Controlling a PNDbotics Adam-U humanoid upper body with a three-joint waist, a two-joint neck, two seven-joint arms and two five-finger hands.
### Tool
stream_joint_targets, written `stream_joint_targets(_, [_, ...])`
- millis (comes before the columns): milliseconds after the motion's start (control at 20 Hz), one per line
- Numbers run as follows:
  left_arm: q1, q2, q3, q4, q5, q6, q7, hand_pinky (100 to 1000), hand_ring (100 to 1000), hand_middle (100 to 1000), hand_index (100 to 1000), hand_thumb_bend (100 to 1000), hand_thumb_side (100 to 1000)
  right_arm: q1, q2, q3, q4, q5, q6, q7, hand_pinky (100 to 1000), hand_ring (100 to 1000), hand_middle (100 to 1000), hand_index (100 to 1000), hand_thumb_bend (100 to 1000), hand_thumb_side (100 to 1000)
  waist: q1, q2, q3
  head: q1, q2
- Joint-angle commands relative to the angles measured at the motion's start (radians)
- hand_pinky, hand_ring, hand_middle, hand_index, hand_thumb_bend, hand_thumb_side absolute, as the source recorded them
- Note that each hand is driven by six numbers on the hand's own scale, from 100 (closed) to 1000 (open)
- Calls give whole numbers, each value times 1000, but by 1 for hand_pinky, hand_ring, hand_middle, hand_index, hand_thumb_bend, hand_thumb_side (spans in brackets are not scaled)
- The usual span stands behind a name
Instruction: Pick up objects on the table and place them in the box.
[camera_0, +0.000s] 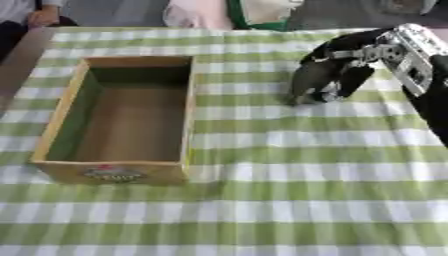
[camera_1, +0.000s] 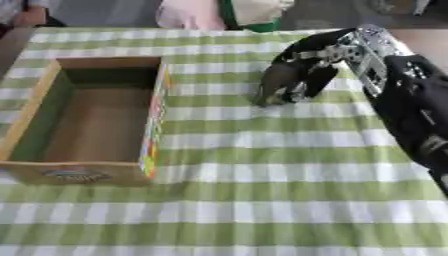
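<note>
On the green-and-white checked tabletop (camera_0: 289, 150) | right robot hand (camera_0: 325, 75) fingertips down, curled; any object beneath hidden, grasp unclear | open, empty brown cardboard box (camera_0: 187, 115) well left | advice: confirm hold, lift clear above box wall.

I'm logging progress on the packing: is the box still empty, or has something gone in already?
Empty. The box lies open-topped on the checked cloth, and only its bare brown floor and inner walls show. The right hand is over the cloth beside it.
</note>
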Motion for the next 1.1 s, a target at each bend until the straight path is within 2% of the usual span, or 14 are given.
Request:
stream_joint_targets(50, [-13,8,0,-17,3,-3,-4,443,550,675,779,224,757,-17,-8,-13,16,23,3,-24,927,969,840,1000,298,524,2,-15,3,-4,-13])
stream_joint_targets(150, [-13,7,0,-17,4,-3,-5,443,550,675,778,224,759,-18,-3,-18,24,30,10,-50,923,961,823,999,259,512,2,-14,4,-4,-14])
stream_joint_targets(200, [-13,6,-1,-17,4,-2,-5,443,550,675,778,223,760,-18,-1,-20,27,33,14,-65,917,951,805,980,193,480,2,-14,4,-5,-15])
stream_joint_targets(250, [-13,6,-1,-17,4,-2,-6,443,550,675,778,223,760,-17,0,-21,30,36,18,-80,917,950,803,977,186,476,2,-14,5,-4,-15])
stream_joint_targets(300, [-13,6,-1,-17,5,-2,-6,443,551,675,778,222,761,-17,1,-21,32,38,21,-94,911,942,781,945,135,447,2,-13,5,-4,-15])
stream_joint_targets(400, [-13,6,-1,-17,5,-2,-7,443,551,675,778,222,761,-15,3,-20,35,38,24,-114,906,933,760,908,105,430,3,-14,5,-3,-13])
stream_joint_targets(800, [-11,7,-2,-17,4,0,-17,444,552,676,777,221,762,-20,7,-11,26,-29,20,-89,870,839,555,719,100,389,3,-17,1,2,-7])
stream_joint_targets(1100, [-9,9,-2,-17,4,1,-22,445,553,676,778,225,758,-35,6,-12,8,-96,48,-37,835,761,460,614,100,224,2,-23,-4,5,-5])
